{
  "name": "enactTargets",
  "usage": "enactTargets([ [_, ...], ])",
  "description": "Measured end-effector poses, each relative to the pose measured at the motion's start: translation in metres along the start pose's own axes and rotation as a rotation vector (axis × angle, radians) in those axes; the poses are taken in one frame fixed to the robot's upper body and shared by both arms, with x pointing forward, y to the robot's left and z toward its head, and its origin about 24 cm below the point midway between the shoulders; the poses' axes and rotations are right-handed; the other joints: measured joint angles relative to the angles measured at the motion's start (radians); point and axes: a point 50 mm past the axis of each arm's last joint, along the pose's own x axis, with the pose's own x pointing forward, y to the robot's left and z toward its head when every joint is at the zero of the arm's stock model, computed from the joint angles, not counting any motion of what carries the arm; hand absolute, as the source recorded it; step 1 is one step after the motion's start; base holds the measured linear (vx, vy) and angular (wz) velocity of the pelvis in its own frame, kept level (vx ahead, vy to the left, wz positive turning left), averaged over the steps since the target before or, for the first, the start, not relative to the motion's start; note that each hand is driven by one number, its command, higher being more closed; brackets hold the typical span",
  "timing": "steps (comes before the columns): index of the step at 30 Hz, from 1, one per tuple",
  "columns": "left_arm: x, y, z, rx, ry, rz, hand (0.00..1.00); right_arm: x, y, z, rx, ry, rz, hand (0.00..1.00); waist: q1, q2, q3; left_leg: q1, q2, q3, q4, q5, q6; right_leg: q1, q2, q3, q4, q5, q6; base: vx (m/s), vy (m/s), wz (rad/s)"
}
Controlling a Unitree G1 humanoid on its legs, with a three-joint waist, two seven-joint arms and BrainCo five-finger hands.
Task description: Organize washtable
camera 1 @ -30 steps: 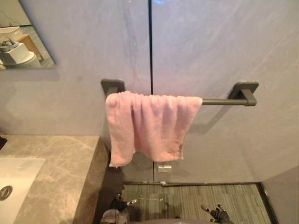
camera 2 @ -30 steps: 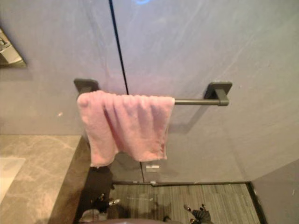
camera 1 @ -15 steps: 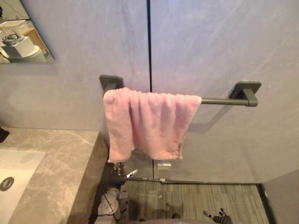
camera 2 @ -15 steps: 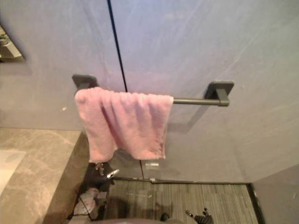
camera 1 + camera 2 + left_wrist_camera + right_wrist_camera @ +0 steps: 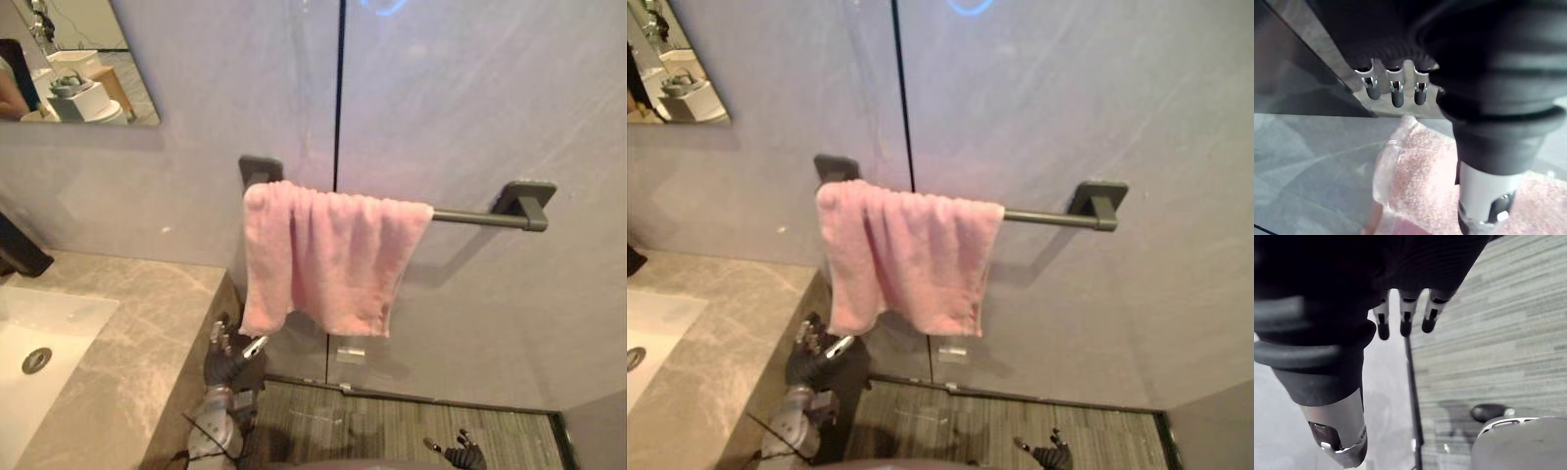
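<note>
A pink towel [image 5: 328, 255] hangs bunched over the left end of a dark wall bar [image 5: 482, 217]. My left hand [image 5: 231, 356] is raised beside the counter's side, just under the towel's lower left corner, fingers straight and open, holding nothing. In the left wrist view the towel [image 5: 1420, 188] shows close past the fingers [image 5: 1396, 93] and thumb [image 5: 1488, 208]. Low over the floor at the lower right hangs my right hand [image 5: 460, 454], its fingers [image 5: 1404, 323] relaxed and empty.
A marble washtable counter [image 5: 132, 338] with a white sink [image 5: 44, 328] stands at the left, a black object [image 5: 20, 253] at its back edge. A mirror [image 5: 83, 69] hangs above it. Striped floor [image 5: 411, 426] lies below the wall.
My left hand has risen from floor level to just below the towel's lower corner. The camera has shifted, so the whole scene sits further right. The right hand stays low.
</note>
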Motion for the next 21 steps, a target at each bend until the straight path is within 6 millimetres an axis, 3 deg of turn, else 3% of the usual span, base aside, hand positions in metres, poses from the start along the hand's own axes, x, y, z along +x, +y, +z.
enactTargets([
  [8,0.001,-0.003,0.043,-0.036,-0.211,-0.006,0.0,0.0,-0.001,-0.001,-0.047,-0.002,0.013,0.0,-0.001,0.003,-0.013,0.001,0.002,-0.011,-0.013,0.006,-0.006,0.002,0.003,-0.013,-0.011,0.001,-0.006,0.02,0.001,0.04],
  [21,0.029,-0.008,0.073,-0.033,-0.339,-0.075,0.0,0.004,-0.006,0.005,-0.093,-0.003,0.011,0.0,-0.008,0.017,-0.019,-0.002,0.003,0.001,-0.017,0.008,-0.006,0.021,0.015,0.007,-0.096,0.051,-0.013,0.0,0.01,-0.04],
])
